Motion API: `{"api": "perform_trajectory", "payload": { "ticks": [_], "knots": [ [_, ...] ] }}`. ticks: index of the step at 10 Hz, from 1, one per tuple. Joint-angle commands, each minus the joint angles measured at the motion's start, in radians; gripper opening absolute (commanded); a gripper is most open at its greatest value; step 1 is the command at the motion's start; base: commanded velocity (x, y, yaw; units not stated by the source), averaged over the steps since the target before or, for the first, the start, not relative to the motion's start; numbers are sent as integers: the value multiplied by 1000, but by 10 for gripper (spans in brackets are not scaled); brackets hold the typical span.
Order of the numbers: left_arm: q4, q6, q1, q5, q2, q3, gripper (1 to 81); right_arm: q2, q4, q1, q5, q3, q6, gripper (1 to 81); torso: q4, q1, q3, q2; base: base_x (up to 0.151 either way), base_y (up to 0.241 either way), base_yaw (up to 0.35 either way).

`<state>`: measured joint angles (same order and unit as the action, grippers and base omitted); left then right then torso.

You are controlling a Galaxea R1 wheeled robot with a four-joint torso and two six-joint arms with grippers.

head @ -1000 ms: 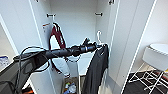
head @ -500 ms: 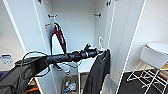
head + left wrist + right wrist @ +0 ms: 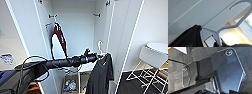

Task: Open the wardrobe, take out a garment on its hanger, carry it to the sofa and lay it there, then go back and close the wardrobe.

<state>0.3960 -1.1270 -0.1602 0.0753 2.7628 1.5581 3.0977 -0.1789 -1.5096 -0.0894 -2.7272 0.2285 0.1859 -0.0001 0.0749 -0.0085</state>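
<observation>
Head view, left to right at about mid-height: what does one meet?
Maroon-edged item hanging in the wardrobe → white hanger → black top → open wardrobe door → white chair.

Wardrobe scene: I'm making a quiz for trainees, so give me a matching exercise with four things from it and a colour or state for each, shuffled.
Things:
1. wardrobe
2. black top
3. hanger
4. maroon-edged item

States:
A. hooked high up inside the cabinet on the left
B. white, hook free in the air, at the left gripper
C. doors open
D. dangling in front of the open cabinet

Pairs: 1-C, 2-D, 3-B, 4-A
</observation>
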Motion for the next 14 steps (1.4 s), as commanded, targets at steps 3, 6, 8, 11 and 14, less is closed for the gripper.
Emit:
{"api": "perform_trajectory", "payload": {
  "ticks": [3, 6, 8, 11, 14],
  "knots": [
    [52, 9, 121, 90, -23, -96, 10, 5, 7, 45, 45, 5, -3, 811, 0, 0, 0, 0, 0, 0, 0],
    [99, 9, 41, 90, -44, -131, 10, 5, 9, 48, 34, 5, -3, 811, 0, 0, 0, 0, 0, 0, 0],
    [161, 9, -5, 77, -57, -141, 10, 5, 7, 50, 34, 5, -3, 811, 0, 0, 0, 0, 0, 0, 0],
    [239, 9, -45, -6, -81, -156, 10, 5, 7, 51, 34, 5, -1, 811, 0, 0, 0, 0, 0, 0, 0],
    [296, 7, -83, -81, -103, -184, 10, 5, 9, 54, 34, 5, -1, 811, 0, 0, 0, 0, 0, 0, 0]
  ]
}}
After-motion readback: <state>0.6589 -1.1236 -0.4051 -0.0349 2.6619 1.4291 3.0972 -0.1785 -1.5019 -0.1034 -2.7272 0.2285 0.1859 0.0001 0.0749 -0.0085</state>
